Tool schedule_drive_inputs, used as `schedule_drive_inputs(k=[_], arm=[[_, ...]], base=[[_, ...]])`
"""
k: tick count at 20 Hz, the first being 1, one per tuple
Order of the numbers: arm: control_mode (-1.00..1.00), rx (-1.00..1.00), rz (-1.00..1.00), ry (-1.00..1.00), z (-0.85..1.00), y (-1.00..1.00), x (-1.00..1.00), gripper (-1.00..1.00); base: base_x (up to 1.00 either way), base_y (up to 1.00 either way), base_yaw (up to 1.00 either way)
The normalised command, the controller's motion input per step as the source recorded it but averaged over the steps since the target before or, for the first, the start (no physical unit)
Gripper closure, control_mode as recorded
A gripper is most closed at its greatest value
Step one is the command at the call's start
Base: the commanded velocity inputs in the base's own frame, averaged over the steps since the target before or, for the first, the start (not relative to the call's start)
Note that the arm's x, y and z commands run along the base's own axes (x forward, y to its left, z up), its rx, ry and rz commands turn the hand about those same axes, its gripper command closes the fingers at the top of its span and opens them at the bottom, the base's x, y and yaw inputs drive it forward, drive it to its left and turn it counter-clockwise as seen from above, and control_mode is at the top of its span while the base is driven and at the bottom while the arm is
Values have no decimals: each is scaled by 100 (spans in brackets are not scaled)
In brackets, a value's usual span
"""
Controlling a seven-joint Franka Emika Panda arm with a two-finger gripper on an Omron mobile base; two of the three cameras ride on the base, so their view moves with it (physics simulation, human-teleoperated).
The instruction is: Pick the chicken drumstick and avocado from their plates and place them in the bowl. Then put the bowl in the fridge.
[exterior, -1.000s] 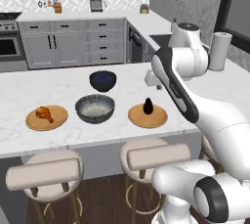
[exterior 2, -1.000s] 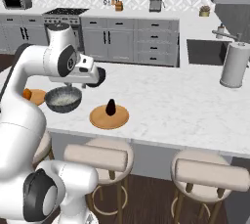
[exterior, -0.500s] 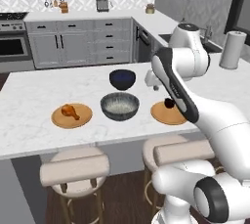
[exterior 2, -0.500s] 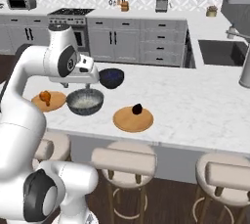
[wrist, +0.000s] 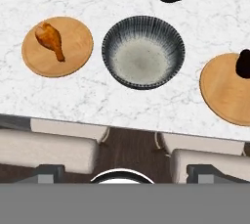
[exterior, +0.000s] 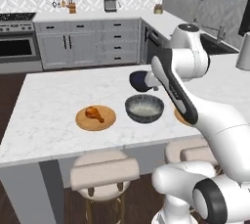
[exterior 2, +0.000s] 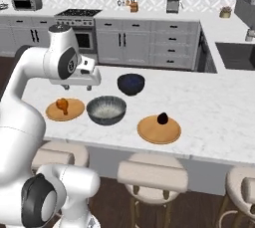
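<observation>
Bowl (wrist: 143, 56) ahead of gripper (wrist: 122, 173) — untouched

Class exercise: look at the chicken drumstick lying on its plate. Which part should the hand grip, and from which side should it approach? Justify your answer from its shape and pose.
Probably the thick meaty end of the chicken drumstick, from straight above. It lies flat on the wooden plate, so nothing blocks a downward approach. Set the open hand across the drumstick's long axis: the bulb gives the fingers more to bear on than the thin tapering bone.

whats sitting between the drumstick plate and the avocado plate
The grey speckled bowl sits between the drumstick's plate and the avocado's plate, apart from both; it is empty. The hand view shows this plainly.
</observation>
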Motion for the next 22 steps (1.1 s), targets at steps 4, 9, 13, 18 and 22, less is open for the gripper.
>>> schedule_drive_inputs(k=[4,9,13,18,22], arm=[[100,0,0,0,0,0,0,-100],[100,0,0,0,0,0,0,-100],[100,0,0,0,0,0,0,-100],[-100,0,0,0,-5,-6,7,-100],[-100,0,0,1,-24,-85,25,-100]], base=[[62,45,0],[66,0,0],[56,0,0],[43,0,0],[0,0,0]])
